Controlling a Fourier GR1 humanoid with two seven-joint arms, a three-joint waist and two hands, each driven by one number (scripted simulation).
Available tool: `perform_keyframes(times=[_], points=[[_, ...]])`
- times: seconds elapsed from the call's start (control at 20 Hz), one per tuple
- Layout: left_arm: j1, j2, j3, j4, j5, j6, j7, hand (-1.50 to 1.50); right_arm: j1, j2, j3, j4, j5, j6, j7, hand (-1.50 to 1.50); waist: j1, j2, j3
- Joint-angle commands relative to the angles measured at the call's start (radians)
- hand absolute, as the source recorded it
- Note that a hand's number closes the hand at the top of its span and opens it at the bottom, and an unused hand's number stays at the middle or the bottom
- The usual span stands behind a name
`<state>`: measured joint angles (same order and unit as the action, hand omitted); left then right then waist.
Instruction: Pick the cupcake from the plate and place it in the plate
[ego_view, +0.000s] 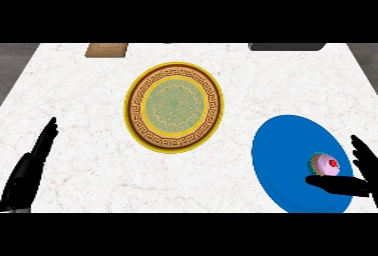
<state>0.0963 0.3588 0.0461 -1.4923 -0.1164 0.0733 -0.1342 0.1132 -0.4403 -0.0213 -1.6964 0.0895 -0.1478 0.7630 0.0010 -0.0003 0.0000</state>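
1 pink-frosted cupcake (325, 165) with a red top sits on the blue plate (284, 150), right hand (362, 172) spread open around it.

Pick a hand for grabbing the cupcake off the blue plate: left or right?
Right. The right hand is already at the cupcake on the blue plate, thumb and fingers open around it. The left hand rests open at the counter's far left edge, left of the patterned plate.

Legible text: none | labels, brands, numbers, signs: none | patterned plate (174, 107) at 12 o'clock: ornamental key border only, no characters | blue plate (284, 160) at 4 o'clock: unmarked
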Motion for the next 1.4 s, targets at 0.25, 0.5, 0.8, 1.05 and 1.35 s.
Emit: perform_keyframes(times=[0.25, 0.5, 0.8, 1.05, 1.35], points=[[-0.003, -0.046, 0.034, 0.018, -0.041, -0.016, -0.023, 0.0, 0.047, 0.11, -0.02, 0.067, 0.081, -0.008, -0.226, 1.5, -0.003, 0.0, 0.0], [-0.009, -0.081, 0.03, -0.022, -0.093, -0.026, 0.024, 0.0, -0.036, 0.139, -0.034, 0.101, 0.146, 0.011, -0.166, 1.5, 0.0, 0.0, 0.0], [-0.088, -0.054, -0.034, -0.045, -0.068, -0.083, 0.007, 0.0, -0.326, -0.202, 0.183, 0.167, 0.286, 0.349, -0.389, 1.5, 0.199, 0.057, -0.002], [-0.12, -0.068, -0.058, -0.025, -0.081, -0.085, 0.003, 0.0, -0.502, -0.292, 0.236, 0.324, 0.363, 0.437, -0.59, 1.5, 0.198, 0.059, 0.005], [-0.142, -0.081, -0.046, -0.001, -0.088, -0.06, 0.023, 0.0, -0.681, -0.269, 0.196, 0.563, 0.429, 0.3, -0.846, 1.5, 0.155, 0.051, 0.007]])
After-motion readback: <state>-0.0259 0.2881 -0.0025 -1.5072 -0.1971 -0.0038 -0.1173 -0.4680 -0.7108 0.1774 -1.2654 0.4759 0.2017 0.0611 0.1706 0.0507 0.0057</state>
